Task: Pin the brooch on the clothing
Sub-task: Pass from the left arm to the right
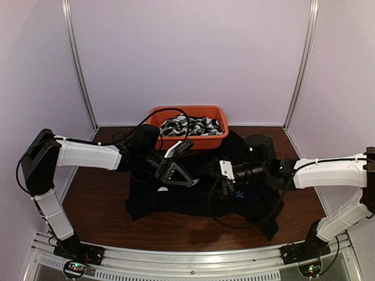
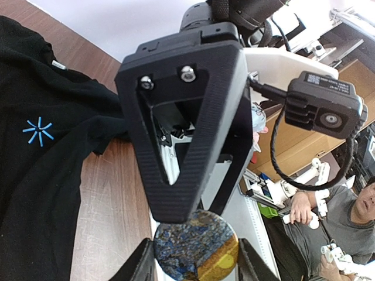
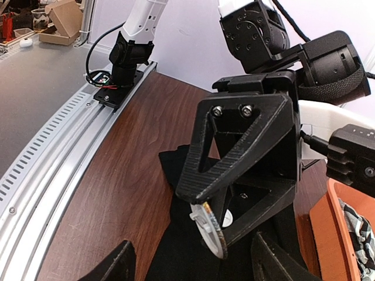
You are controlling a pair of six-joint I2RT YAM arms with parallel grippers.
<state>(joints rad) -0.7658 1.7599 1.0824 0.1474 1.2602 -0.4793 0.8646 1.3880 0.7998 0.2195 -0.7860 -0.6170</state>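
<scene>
Above the shirt (image 1: 176, 205), the left pincer (image 1: 192, 182) clamps the brooch (image 2: 196, 249), its pattern visible only from that wrist; right pincer (image 3: 196, 263) apart.

Left pincer (image 1: 192, 181) clamped, pointing right; right pincer (image 1: 219, 180) spread, facing it closely.

Brooch (image 2: 196, 249) lower rim (left wrist view) off-frame

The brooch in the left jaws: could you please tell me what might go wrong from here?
The left jaws pinch the brooch only by its rim, so it could twist or slip out. The right jaws, open, hang very close to the brooch and might knock it loose if they close off-centre.
</scene>
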